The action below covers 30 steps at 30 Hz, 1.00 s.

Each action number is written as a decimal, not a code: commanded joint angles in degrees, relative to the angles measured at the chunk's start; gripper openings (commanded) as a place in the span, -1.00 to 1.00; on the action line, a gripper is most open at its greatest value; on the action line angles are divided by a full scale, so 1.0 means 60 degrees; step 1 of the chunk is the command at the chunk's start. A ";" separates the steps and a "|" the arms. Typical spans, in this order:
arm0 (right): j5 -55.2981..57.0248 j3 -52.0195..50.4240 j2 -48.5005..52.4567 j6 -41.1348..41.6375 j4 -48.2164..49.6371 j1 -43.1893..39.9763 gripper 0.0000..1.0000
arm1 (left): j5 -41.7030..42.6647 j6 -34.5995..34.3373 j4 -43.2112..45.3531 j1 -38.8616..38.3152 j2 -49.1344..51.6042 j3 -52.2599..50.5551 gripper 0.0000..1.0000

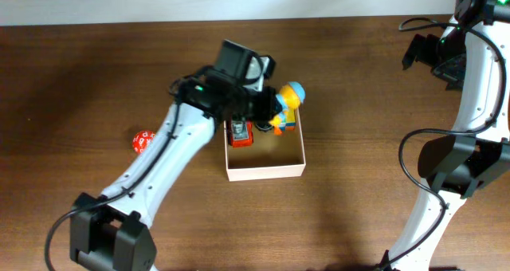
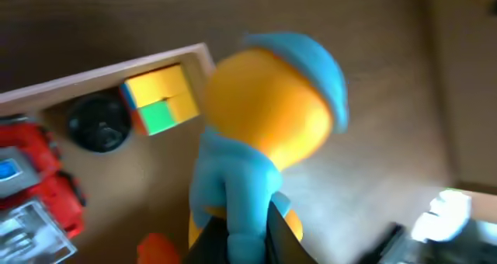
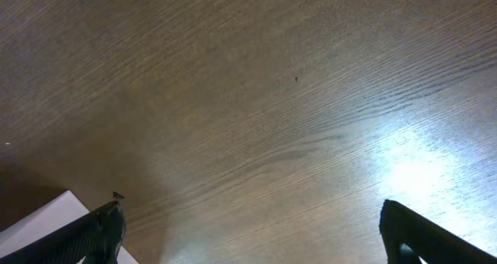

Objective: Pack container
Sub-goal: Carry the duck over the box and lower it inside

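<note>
Left gripper (image 2: 245, 231) was clenched on the yellow-and-blue toy figure (image 2: 264, 116), over the container's (image 1: 267, 172) far edge; right gripper (image 3: 252, 225) gaped wide over the table (image 3: 272, 101), well apart from it

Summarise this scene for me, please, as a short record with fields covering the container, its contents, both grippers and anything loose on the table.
container: white-walled square box, mid-table
inside it: red toy vehicle, coloured cube, black round piece
left gripper: shut on the toy figure, which is yellow with a blue cap, at the container's far right corner
right gripper: open, holding nothing, over bare table
outside the box: small red spotted object on the table, beside the left arm
</note>
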 commanded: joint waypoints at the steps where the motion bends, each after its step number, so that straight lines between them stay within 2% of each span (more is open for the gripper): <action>1: -0.0055 0.0047 0.0004 0.0051 -0.0018 0.0018 0.98 | -0.2422 -0.0091 -0.0229 -0.0634 -0.0069 0.0171 -0.76; 3: -0.0055 0.0047 0.0004 0.0051 -0.0015 0.0018 0.98 | -0.3683 -0.0120 -0.0652 -0.1137 -0.0066 0.0171 -0.76; 8: -0.0055 0.0047 0.0004 0.0051 -0.0018 0.0018 0.98 | -0.5278 -0.0667 -0.1359 -0.1621 -0.0011 0.0164 -0.76; 12: -0.0055 0.0047 0.0004 0.0051 -0.0015 0.0018 0.97 | -0.5370 -0.0747 -0.1410 -0.1698 0.0033 0.0117 -0.76; 20: -0.0055 0.0047 0.0004 0.0051 -0.0018 0.0018 0.97 | -0.5395 -0.1963 -0.1173 -0.1705 0.0780 -0.0124 -0.78; 30: -0.0055 0.0047 0.0004 0.0051 -0.0018 0.0018 0.97 | -0.4863 -0.2131 -0.0678 -0.2124 0.1632 -0.0124 -0.78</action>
